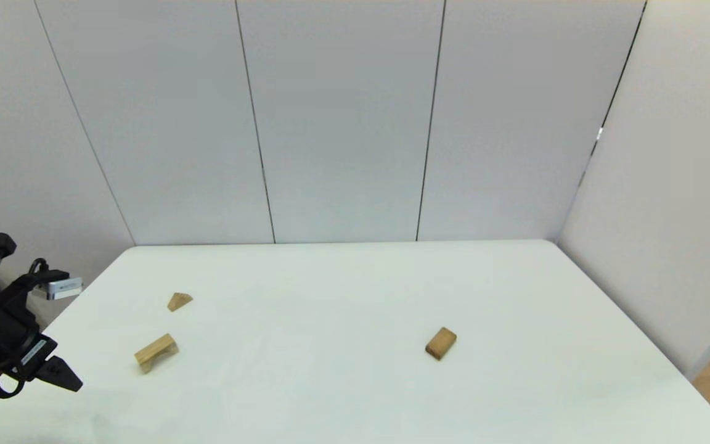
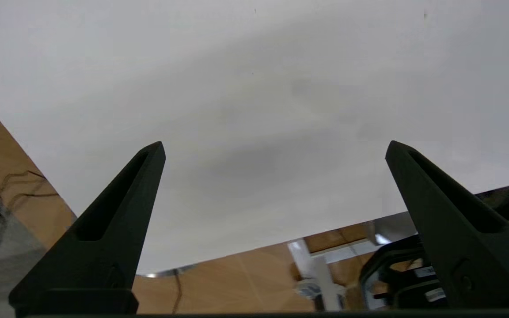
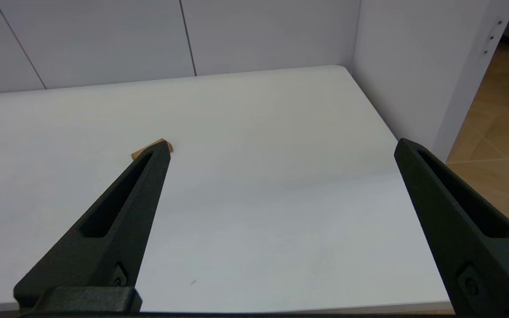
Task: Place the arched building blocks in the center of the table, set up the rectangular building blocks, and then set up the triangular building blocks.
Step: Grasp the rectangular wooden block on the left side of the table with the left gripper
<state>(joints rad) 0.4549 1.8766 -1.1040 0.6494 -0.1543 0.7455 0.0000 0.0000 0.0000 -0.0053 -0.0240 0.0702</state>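
Note:
The arched block lies on the left side of the white table, and the small triangular block rests a little behind it. Over on the right half lies the rectangular block, flat on the tabletop. My left gripper hovers at the table's near left edge, left of the arched block; the left wrist view shows the left gripper open and holding nothing, with no block in sight. My right gripper is open and empty too; the rectangular block peeks out from behind one finger, farther off.
Grey wall panels close the table's far side and right side. Wooden floor shows past the table's near edge in the left wrist view, and floor lies beyond its right edge.

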